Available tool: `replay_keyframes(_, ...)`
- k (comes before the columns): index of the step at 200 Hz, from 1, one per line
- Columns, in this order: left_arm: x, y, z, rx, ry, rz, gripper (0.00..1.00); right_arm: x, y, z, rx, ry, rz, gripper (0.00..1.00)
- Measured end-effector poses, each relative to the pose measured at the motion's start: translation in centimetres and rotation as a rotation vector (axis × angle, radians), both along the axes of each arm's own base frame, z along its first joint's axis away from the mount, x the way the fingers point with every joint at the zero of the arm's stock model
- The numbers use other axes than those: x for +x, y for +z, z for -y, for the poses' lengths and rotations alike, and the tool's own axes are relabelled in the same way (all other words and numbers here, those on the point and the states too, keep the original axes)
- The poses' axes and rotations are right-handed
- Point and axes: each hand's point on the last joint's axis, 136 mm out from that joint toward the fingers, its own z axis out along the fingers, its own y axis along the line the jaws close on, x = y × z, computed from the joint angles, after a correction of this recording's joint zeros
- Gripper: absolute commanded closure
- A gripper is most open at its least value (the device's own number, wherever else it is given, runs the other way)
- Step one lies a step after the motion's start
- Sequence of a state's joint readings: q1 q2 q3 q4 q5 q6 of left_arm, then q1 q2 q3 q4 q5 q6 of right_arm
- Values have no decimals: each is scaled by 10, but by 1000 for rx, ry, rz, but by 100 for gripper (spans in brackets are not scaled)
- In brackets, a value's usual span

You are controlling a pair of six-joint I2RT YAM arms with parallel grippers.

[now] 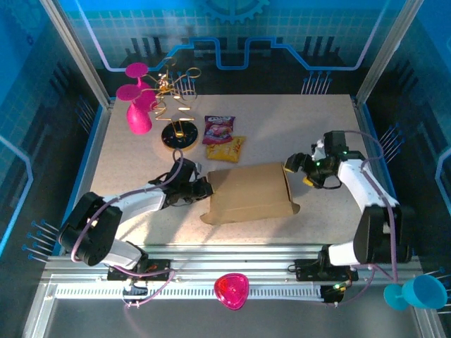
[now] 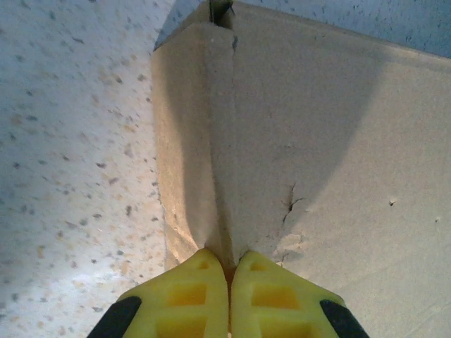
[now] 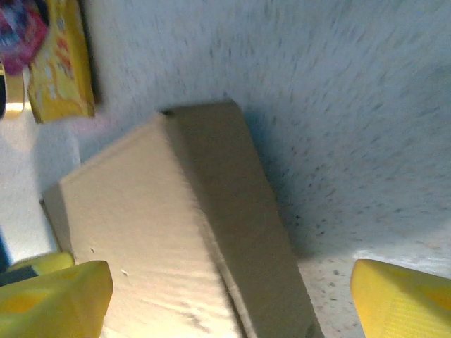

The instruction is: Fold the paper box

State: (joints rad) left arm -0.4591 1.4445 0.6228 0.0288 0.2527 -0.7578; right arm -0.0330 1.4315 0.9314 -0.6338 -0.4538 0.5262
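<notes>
Fingers on left pinch paper box edge; right fingers gape wide, empty.

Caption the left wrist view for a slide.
Shut yellow left fingers meet a creased corner of the brown cardboard box on the speckled table.

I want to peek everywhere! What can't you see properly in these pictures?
- Inside of the paper box: every view, its own cardboard covers it.
- Whether the left gripper pinches cardboard: left wrist view, its shut fingers hide it.
- Print on the snack packets: right wrist view, blurred, cut by the edge.
</notes>
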Motion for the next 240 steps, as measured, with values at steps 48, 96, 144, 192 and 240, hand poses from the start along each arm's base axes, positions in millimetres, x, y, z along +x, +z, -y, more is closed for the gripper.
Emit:
replay_keyframes(48, 10, -1, -13, -22, -6, 11, 100, 5, -11, -36, 263, 118, 2, 12)
replay_keyframes(96, 13, -1, -16, -24, -12, 22, 100, 8, -21, -50, 378, 154, 5, 12)
replay_keyframes(144, 18, -2, -22, -20, 7, 29, 100, 4, -32, -58, 344, 181, -20, 14)
replay_keyframes(192, 21, -2, -22, -19, 10, 38, 100, 0, -19, -41, 301, 143, 19, 11)
replay_keyframes(240, 23, -3, -24, -22, 12, 38, 100, -4, -33, -50, 365, 171, -42, 9)
